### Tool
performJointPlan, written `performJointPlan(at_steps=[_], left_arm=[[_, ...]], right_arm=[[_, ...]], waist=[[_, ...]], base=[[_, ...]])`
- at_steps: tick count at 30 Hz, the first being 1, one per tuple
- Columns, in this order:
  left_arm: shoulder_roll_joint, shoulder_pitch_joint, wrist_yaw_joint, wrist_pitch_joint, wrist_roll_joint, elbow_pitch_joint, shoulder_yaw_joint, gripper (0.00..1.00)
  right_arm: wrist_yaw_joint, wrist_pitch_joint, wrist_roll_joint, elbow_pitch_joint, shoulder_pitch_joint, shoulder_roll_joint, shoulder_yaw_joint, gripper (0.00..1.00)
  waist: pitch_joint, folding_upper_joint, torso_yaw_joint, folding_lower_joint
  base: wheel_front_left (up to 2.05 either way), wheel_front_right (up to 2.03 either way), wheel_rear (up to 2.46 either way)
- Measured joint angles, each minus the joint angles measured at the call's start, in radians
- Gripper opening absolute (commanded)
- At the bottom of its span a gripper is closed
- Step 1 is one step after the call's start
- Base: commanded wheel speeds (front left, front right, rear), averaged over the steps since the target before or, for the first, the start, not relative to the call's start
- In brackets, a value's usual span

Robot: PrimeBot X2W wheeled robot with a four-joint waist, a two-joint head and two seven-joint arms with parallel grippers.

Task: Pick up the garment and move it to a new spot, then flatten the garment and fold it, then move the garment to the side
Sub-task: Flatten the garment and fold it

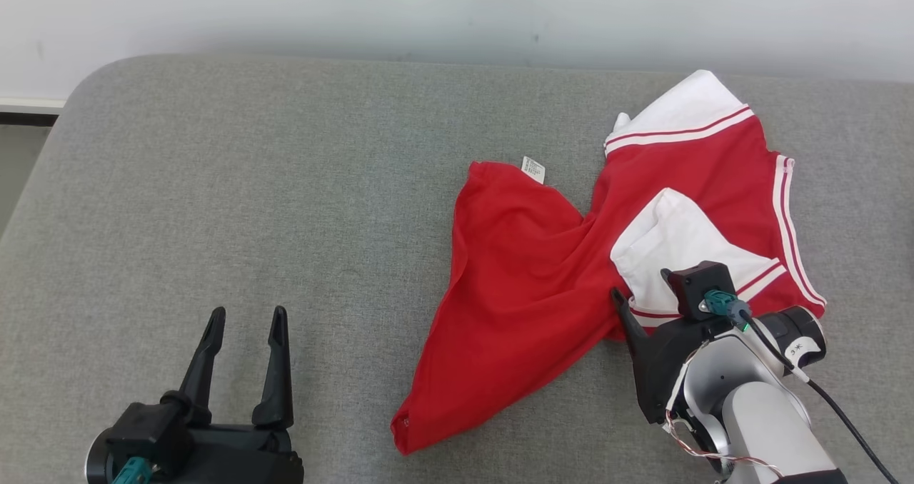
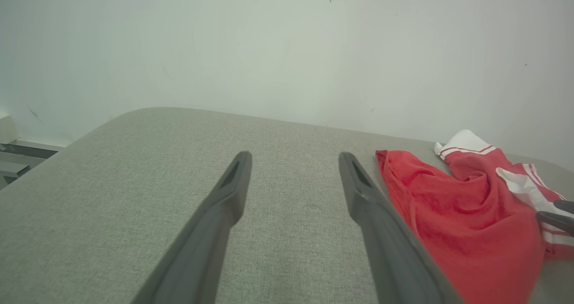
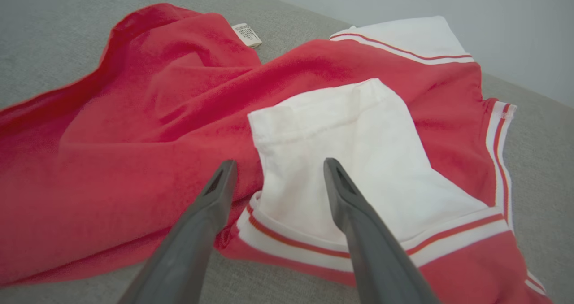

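Wrinkles and a twist at the middle mark the red jersey (image 1: 528, 284), which lies bunched on the right half of a grey padded surface (image 1: 250, 184) that runs back to a pale wall (image 1: 428, 6). Its plain red part fans out toward the near edge, with a small white care label (image 1: 533, 169) turned up at its far corner. On the right side a white side panel (image 1: 678, 245) is folded over the red cloth, and white-and-red striped trim (image 1: 785, 220) borders the outer edge. The right gripper (image 3: 279, 162) is at the jersey's near edge with its two dark fingers spread apart and nothing clamped between them. In the right wrist view the fingers straddle the lower corner of the white side panel, one over red cloth and one over white; whether they touch the fabric I cannot tell. The left gripper (image 1: 248, 313) sits low on the left over bare grey surface, well apart from the jersey, with its fingers also spread wide and empty, pointing toward the wall.
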Motion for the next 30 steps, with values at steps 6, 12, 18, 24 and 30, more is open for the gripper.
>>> performJointPlan(at_steps=[6, 12, 18, 24, 30], left_arm=[[0.000, 0.000, -0.003, 0.000, 0.000, 0.004, 0.000, 1.00], [0.000, -0.008, -0.006, 0.000, -0.001, 0.006, 0.000, 1.00], [0.000, -0.008, -0.007, 0.000, -0.001, 0.011, 0.005, 1.00], [0.000, -0.008, -0.007, 0.000, -0.001, 0.013, 0.009, 1.00], [0.000, 0.007, -0.007, 0.000, 0.001, 0.012, 0.020, 1.00]], right_arm=[[0.000, -0.002, -0.055, 0.061, -0.017, 0.017, -0.020, 1.00], [0.000, -0.049, -0.083, 0.113, -0.069, 0.039, -0.065, 1.00], [0.000, -0.054, -0.099, 0.171, -0.095, 0.055, -0.101, 0.14], [0.000, -0.116, -0.086, 0.138, -0.060, 0.065, -0.142, 0.00], [0.000, -0.205, 0.058, -0.026, 0.135, 0.069, -0.193, 0.00]], waist=[[0.001, 0.0000, 0.009, 0.0000], [0.006, 0.0000, 0.020, 0.0000], [0.001, 0.0001, 0.023, 0.0001], [-0.011, 0.0001, 0.021, 0.0001], [-0.026, 0.0001, 0.008, 0.0000]], base=[[0.00, 0.00, 0.00], [0.00, 0.00, 0.00], [0.00, 0.00, 0.00], [0.00, 0.00, 0.00], [0.00, 0.00, 0.00]])
